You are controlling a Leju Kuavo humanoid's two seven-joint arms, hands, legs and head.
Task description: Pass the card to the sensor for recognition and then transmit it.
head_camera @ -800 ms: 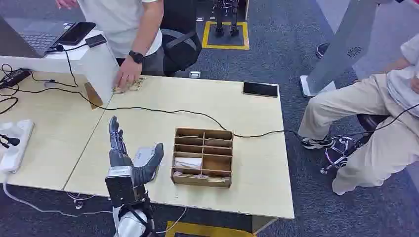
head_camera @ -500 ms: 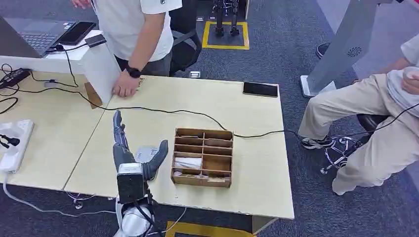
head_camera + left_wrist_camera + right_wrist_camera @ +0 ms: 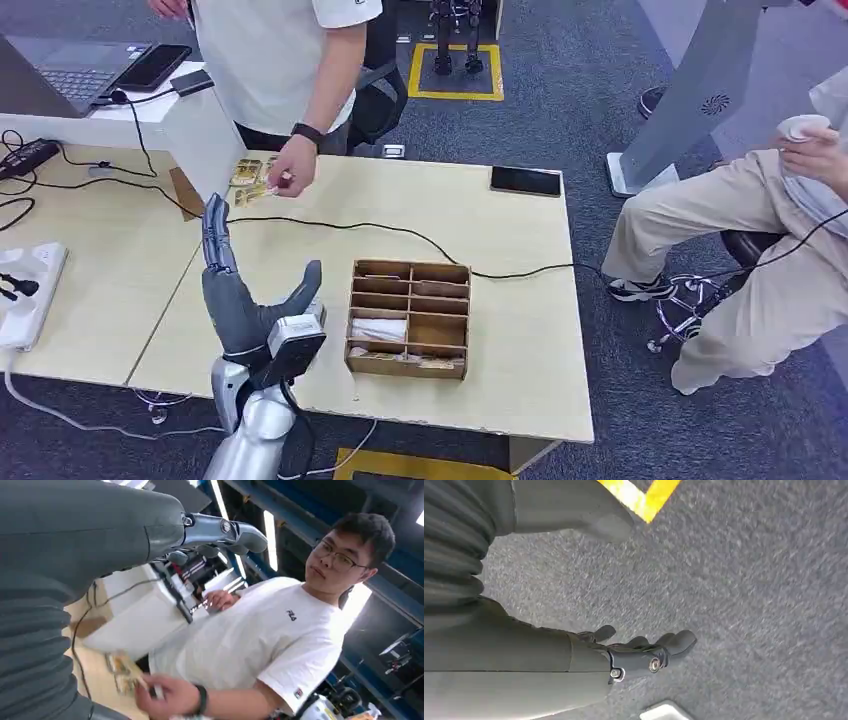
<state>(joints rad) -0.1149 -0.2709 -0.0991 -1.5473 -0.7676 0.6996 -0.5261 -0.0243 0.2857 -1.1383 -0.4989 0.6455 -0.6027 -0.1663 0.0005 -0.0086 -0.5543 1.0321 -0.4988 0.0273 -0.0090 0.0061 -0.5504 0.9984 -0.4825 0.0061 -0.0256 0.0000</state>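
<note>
My left hand [image 3: 238,290] is raised over the near left part of the wooden table [image 3: 520,330], fingers spread and pointing to the far side, thumb out, nothing in it. The left wrist view has the same hand [image 3: 125,525] held up toward a person in a white shirt. That person's hand [image 3: 293,165] hovers just above a small pile of cards [image 3: 247,172] at the table's far edge and seems to pinch a pale card. My right hand [image 3: 624,655] hangs over grey carpet, fingers loosely apart and holding nothing.
A wooden compartment box [image 3: 410,318] stands right of my left hand. A black cable [image 3: 400,232] crosses the table, with a black phone [image 3: 526,181] at the far right corner. A white partition [image 3: 205,130] and power strip [image 3: 30,290] are left. Another person [image 3: 760,230] sits right.
My left hand rose and swung toward the far left, covering the pale pad it hovered over. The person's hand lifted off the card pile and moved a little right.
</note>
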